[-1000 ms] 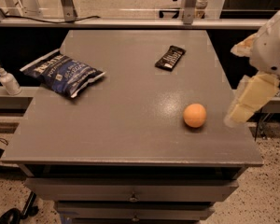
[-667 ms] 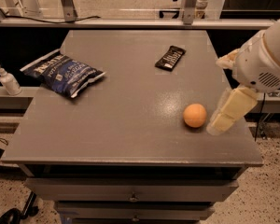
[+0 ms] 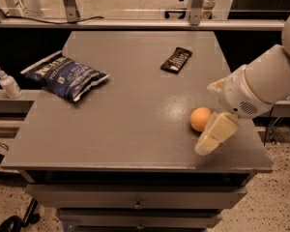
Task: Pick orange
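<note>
Hovering low over the table's (image 3: 135, 149) near right corner, the gripper (image 3: 216, 133) is sitting just beside the orange (image 3: 199, 119), touching or almost touching it; the gripper is open. The orange is lying on the gripper's side toward the table's middle, slightly farther back, so the coming move is probably requiring a short sideways shift. Farther back, the dark snack bar (image 3: 176, 60) and blue chip bag (image 3: 65, 76) are lying well apart.

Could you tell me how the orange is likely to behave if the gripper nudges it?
The orange is round on a flat table, so a nudge would probably set it rolling. Its matte skin looks unlikely to slip. The gripper sits just right of it in the picture, low over the table, so contact there may push it leftward.
</note>
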`<action>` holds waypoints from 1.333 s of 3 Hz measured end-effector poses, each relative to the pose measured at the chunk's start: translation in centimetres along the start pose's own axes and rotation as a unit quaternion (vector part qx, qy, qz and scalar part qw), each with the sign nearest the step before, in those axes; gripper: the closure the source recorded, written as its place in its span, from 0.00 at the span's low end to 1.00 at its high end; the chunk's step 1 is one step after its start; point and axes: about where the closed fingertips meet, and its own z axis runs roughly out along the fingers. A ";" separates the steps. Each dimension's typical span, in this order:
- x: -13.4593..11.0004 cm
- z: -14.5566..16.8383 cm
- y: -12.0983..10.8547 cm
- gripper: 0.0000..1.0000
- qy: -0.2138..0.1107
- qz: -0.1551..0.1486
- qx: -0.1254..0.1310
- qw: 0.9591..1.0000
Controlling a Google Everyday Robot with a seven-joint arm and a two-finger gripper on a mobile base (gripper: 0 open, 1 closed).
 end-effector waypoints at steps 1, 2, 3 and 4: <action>0.5 2.2 -0.1 0.00 -0.005 0.013 -0.011 1.000; 0.8 3.5 -0.1 0.16 -0.009 0.023 -0.017 1.000; 0.8 3.7 -0.9 0.39 -0.010 0.027 -0.015 0.999; 0.3 3.1 -3.1 0.64 -0.004 0.026 -0.005 1.000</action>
